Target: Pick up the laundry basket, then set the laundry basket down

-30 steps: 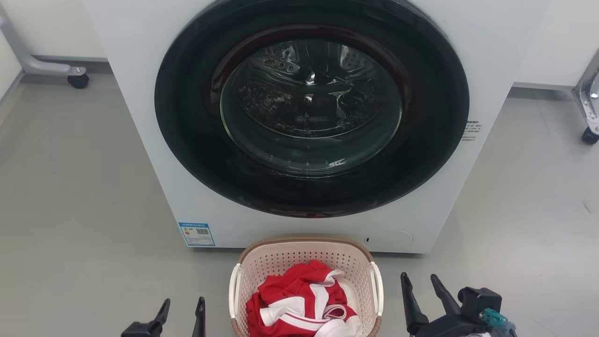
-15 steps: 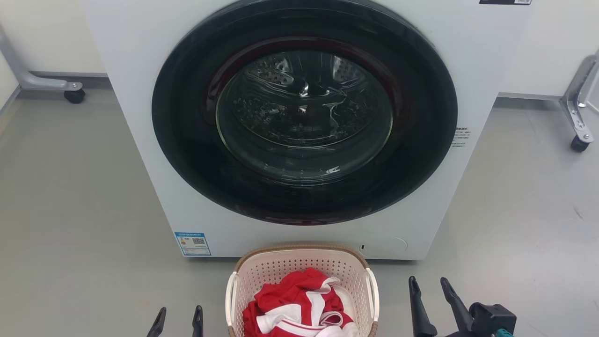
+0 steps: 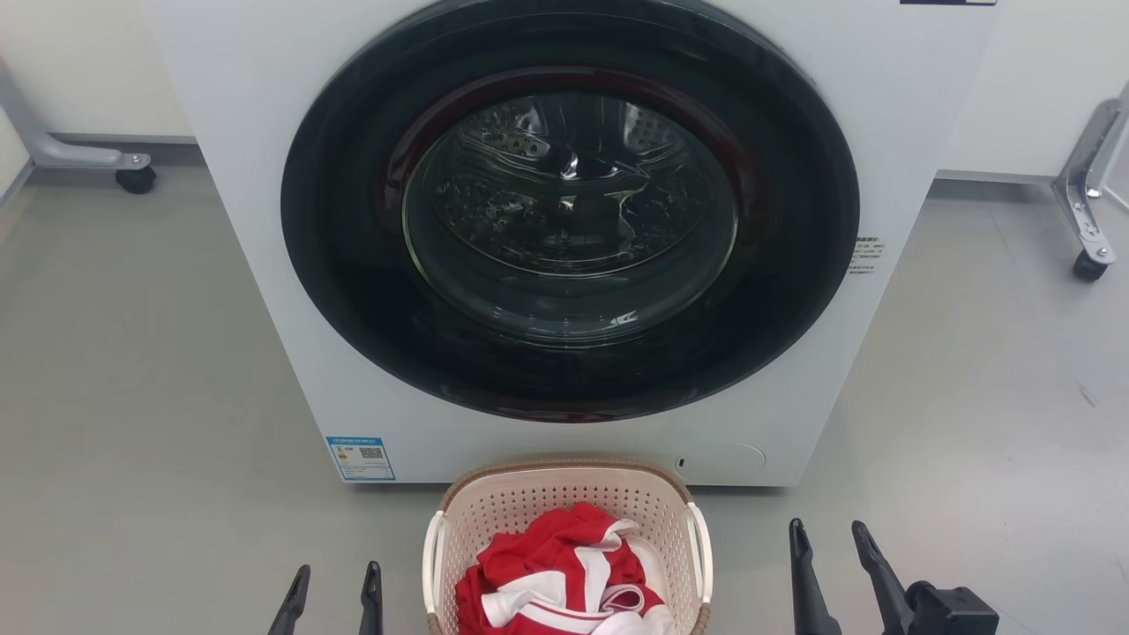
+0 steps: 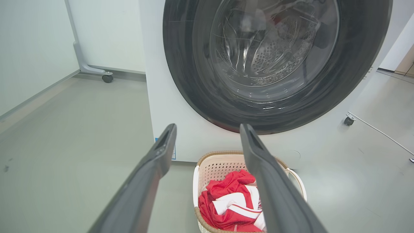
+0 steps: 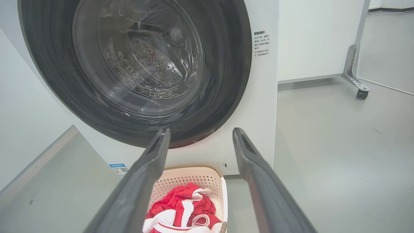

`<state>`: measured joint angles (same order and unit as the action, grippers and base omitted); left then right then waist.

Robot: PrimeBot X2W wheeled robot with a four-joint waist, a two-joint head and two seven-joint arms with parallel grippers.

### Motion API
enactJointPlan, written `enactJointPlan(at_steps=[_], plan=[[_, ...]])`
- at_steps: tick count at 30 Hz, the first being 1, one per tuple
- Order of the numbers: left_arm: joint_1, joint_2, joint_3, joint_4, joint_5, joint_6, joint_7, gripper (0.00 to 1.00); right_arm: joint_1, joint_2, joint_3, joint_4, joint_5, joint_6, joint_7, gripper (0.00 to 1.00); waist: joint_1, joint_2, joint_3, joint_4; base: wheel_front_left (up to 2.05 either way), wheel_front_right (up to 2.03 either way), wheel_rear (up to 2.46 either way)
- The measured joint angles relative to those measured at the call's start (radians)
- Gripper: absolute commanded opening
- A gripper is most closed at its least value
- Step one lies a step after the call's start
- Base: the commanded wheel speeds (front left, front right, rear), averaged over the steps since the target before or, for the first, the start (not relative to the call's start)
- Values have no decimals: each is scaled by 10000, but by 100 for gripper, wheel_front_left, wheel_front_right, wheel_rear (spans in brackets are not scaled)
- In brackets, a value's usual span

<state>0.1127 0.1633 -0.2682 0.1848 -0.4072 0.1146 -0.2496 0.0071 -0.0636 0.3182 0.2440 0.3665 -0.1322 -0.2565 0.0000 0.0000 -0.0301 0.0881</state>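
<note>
The left pincer (image 3: pixel 336 575) is shown released, its two dark fingers apart and holding nothing, just to the left of the laundry basket (image 3: pixel 529 507). The right pincer (image 3: pixel 828 529) is likewise spread and empty, a little further off to the right of the basket. The basket is set on the grey floor (image 3: pixel 132 397), not yet lifted, with a red and white garment (image 3: pixel 556 564) heaped inside it.

For a sound lift, it is judged that each pincer should be brought inward to the white handle on its own side of the basket, the left handle (image 3: pixel 432 551) and the right handle (image 3: pixel 703 551). Both should be closed evenly, and the basket raised level so that the garment is not tipped out.

Close behind the basket a white washing machine (image 3: pixel 891 132) is stood, its round dark door (image 3: pixel 564 212) shut, so the rim could be knocked against it. Two castor legs are seen well behind the basket, one to the left (image 3: pixel 137 179) and another to the right (image 3: pixel 1087 265).
</note>
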Motion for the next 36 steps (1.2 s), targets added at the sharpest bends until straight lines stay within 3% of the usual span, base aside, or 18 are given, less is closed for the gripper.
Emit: enactJointPlan(at_steps=[36], plan=[[154,-69,167,-606,385,12,-2,100,259,115,-228,-752,-644,0,0,100,0,1,155,-23,0,0,0]])
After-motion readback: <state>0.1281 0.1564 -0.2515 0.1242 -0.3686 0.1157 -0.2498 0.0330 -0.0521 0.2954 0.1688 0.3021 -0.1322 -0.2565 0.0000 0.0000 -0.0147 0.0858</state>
